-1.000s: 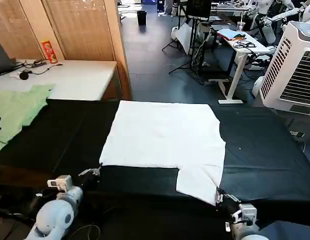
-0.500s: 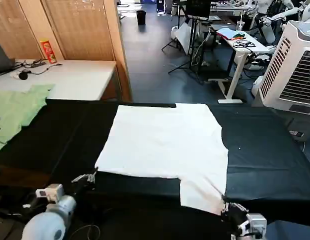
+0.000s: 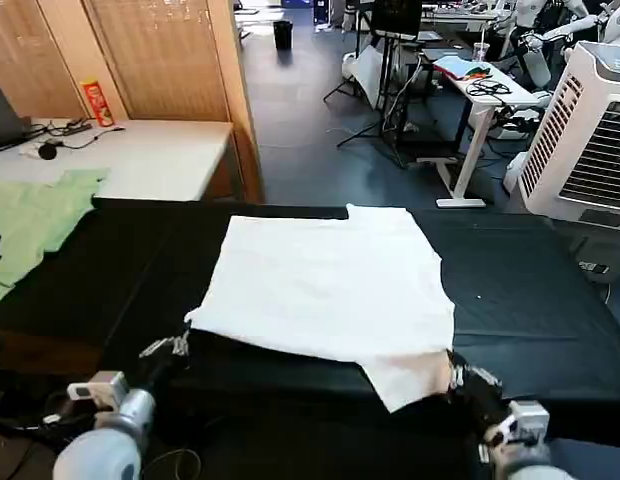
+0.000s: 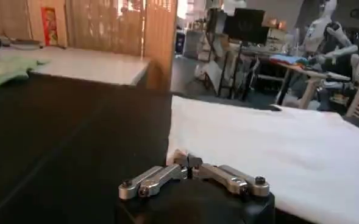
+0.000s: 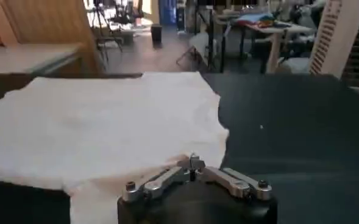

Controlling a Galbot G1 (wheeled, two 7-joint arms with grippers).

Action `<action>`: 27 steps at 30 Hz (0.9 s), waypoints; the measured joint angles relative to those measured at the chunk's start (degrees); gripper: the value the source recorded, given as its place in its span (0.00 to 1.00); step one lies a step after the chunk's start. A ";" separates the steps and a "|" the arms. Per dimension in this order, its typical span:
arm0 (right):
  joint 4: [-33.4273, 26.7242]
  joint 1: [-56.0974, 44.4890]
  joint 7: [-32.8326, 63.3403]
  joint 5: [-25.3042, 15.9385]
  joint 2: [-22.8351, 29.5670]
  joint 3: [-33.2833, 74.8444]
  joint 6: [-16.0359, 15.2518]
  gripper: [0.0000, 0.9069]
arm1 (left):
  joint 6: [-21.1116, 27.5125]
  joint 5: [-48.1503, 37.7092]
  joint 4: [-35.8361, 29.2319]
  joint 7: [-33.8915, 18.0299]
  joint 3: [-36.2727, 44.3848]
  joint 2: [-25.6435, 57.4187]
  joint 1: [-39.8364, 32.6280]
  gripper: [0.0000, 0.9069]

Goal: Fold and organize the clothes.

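Note:
A white T-shirt (image 3: 330,280) lies spread on the black table (image 3: 530,310) with its plain side up. No lettering shows. My left gripper (image 3: 178,343) is at the shirt's near left corner. In the left wrist view the left gripper (image 4: 187,163) is shut on the edge of the shirt (image 4: 277,146). My right gripper (image 3: 457,377) is at the near right flap. In the right wrist view the right gripper (image 5: 193,164) is pinched shut on the cloth (image 5: 94,122). The near edge is raised a little off the table.
A pale green garment (image 3: 30,215) lies at the table's far left. Behind it stands a white table (image 3: 150,155) with a red can (image 3: 97,102) and cables. A white air cooler (image 3: 590,130) stands at the right. Bare black table surface flanks the shirt.
Both grippers have drawn back toward me holding the shirt's near corners. The near edge has lifted, and the right flap has pulled into a point.

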 joint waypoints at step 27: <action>-27.74 28.10 -4.41 -2.16 -2.06 -10.47 1.96 0.02 | -2.14 6.76 20.42 1.28 8.38 0.72 -20.55 0.00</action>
